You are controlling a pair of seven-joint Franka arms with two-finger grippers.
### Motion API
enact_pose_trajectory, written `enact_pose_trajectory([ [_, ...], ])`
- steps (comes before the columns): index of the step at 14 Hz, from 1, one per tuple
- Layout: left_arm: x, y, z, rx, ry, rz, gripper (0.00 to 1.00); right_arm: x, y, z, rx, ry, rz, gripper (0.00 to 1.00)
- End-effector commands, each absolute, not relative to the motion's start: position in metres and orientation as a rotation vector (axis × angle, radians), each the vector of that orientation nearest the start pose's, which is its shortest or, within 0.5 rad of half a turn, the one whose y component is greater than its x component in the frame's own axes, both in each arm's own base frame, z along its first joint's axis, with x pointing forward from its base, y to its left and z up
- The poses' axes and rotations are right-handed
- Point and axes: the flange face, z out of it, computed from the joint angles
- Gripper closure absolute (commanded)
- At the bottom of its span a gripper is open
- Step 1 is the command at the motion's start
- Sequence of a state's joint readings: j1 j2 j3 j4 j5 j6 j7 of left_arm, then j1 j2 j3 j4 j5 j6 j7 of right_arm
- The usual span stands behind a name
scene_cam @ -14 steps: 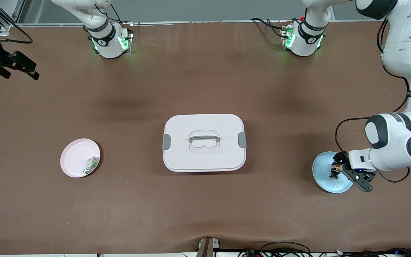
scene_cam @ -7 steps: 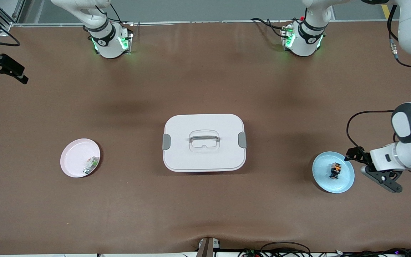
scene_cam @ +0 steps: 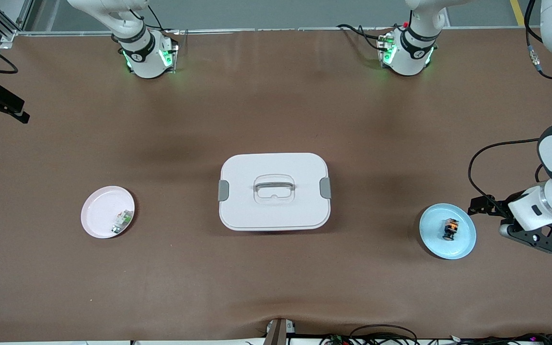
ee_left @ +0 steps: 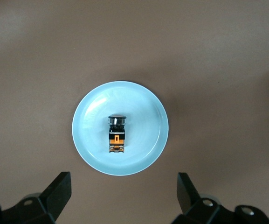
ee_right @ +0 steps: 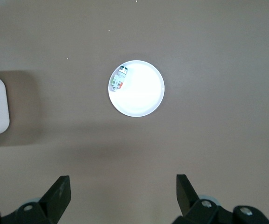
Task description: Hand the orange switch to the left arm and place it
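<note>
The orange switch (scene_cam: 450, 228) lay in the middle of the pale blue plate (scene_cam: 465, 244) toward the left arm's end of the table (scene_cam: 276, 110). The left claw (ee_left: 123, 191) hung wide open and empty, apparently over the table just beside that plate. The white box (scene_cam: 274, 191) sat mid-table. The right claw (ee_right: 122, 192) was up high, wide open and empty, with the pink plate (scene_cam: 98, 211) and its green-and-white component (scene_cam: 121, 221) in its wrist view.
</note>
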State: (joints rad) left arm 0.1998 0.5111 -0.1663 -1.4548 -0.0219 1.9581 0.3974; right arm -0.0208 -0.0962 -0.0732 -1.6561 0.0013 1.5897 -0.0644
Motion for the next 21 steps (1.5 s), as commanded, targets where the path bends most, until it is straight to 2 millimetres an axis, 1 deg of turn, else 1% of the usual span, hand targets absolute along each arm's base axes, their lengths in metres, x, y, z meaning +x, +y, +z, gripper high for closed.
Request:
enact_pose_trajectory([
  [1,0.699,0.037,0.412,-3.207,0.378,-0.053,0.0,0.526,-0.059,0.648,-3.155,0.025,-0.051,0.0],
  [3,0.696,0.024,0.423,-3.186,0.221,-0.034,0.0,0.525,-0.06,0.651,-3.157,0.032,-0.06,0.0],
  [4,0.692,0.011,0.429,-3.186,0.101,0.003,0.0,0.526,-0.061,0.65,-3.156,0.037,-0.058,0.0],
  [5,0.685,0.005,0.442,-3.185,-0.019,0.023,0.0,0.528,-0.063,0.646,-3.154,0.041,-0.044,0.0],
  [6,0.681,-0.002,0.449,-3.185,-0.074,0.034,0.0,0.529,-0.064,0.643,-3.154,0.037,-0.037,0.0],
  [7,0.677,-0.007,0.457,-3.185,-0.088,0.042,0.0,0.529,-0.066,0.644,-3.156,0.039,-0.041,0.0],
  [10,0.666,-0.007,0.481,-3.176,-0.1,0.047,0.0,0.529,-0.066,0.644,-3.154,0.056,-0.039,0.0],
  [11,0.657,-0.009,0.495,-3.171,-0.142,0.058,0.0,0.529,-0.066,0.644,-3.154,0.054,-0.039,0.0],
  [12,0.648,-0.014,0.512,-3.161,-0.2,0.04,0.0,0.529,-0.066,0.644,-3.155,0.054,-0.039,0.0],
  [13,0.64,-0.023,0.527,-3.159,-0.213,0.04,0.0,0.529,-0.066,0.643,-3.156,0.049,-0.039,0.0],
  [14,0.633,-0.025,0.536,-3.156,-0.207,0.056,0.0,0.529,-0.066,0.644,-3.155,0.051,-0.039,0.0],
  [16,0.624,-0.024,0.559,-3.149,-0.204,0.031,0.0,0.529,-0.066,0.644,-3.155,0.051,-0.039,0.0],
  [18,0.62,-0.016,0.576,-3.145,-0.213,-0.014,0.0,0.529,-0.066,0.644,-3.154,0.051,-0.039,0.0],
  [19,0.621,-0.012,0.584,-3.139,-0.213,-0.039,0.0,0.529,-0.066,0.644,-3.155,0.051,-0.039,0.0],
  [21,0.618,-0.011,0.594,-3.069,-0.14,-0.044,0.0,0.529,-0.066,0.644,-3.155,0.051,-0.039,0.0],
])
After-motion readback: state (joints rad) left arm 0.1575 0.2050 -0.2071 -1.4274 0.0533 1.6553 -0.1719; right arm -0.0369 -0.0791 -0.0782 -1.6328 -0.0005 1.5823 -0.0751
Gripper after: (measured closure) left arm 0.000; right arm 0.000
